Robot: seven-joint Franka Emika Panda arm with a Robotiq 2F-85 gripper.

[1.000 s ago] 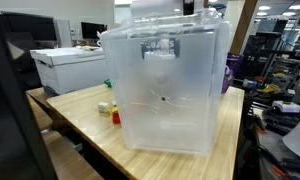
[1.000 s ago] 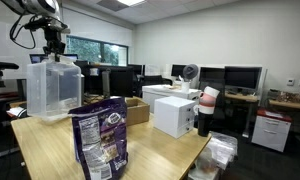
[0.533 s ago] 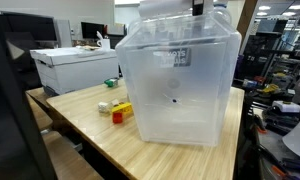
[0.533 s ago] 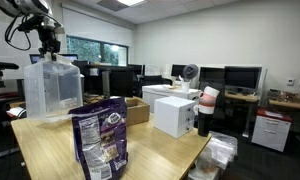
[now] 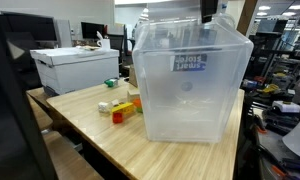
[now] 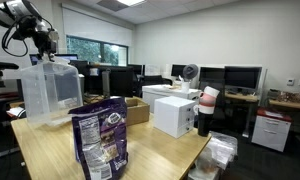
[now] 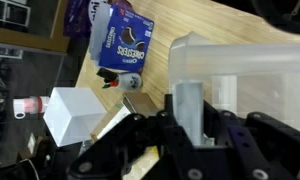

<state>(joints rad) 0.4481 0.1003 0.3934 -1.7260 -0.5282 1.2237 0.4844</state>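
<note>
A large clear plastic bin stands upright over the wooden table; I cannot tell whether its base touches the top. My gripper comes down on its top rim at the far side and is shut on the bin's wall. In the wrist view the black fingers clamp a clear strip of that wall. In an exterior view the bin hangs under the gripper at the table's far end. Red and yellow blocks lie just beside the bin.
A white box sits at the table's back corner, with a small white piece and a green one near it. A snack bag, a cardboard box and a white box stand on the table. Desks and monitors fill the room.
The bin has slid away from the blocks while held by the gripper, uncovering them. In the view with the snack bag it has shifted left. The grip has not changed.
</note>
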